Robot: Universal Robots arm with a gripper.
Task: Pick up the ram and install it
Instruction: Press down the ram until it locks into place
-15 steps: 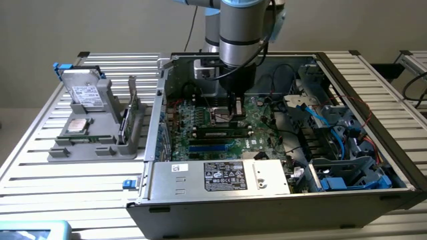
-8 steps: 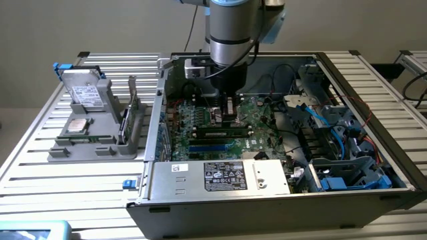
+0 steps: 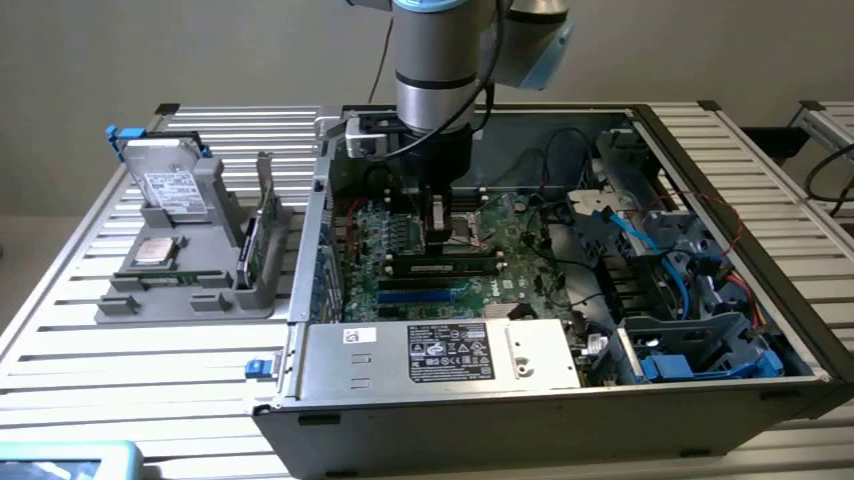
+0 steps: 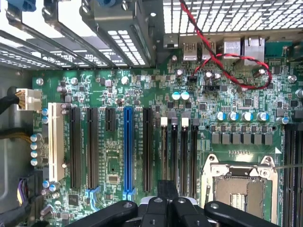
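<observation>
Exterior view: ram point(image 3: 449, 267) lies seated in a motherboard slot, near the power supply point(image 3: 441, 352); behind it the gripper point(image 3: 438, 222) hangs over the board, fingers closed, empty. Wrist view adds the empty processor socket point(image 4: 238, 189) and red-black wire point(image 4: 222, 61).

Pincer point(image 3: 438, 225) closed, arm vertical

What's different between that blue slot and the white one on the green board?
The blue slot sits between black slots; the white slot lies at the edge of the board. The blue slot runs a little longer than the white slot. Both are long, narrow, empty and parallel.
</observation>
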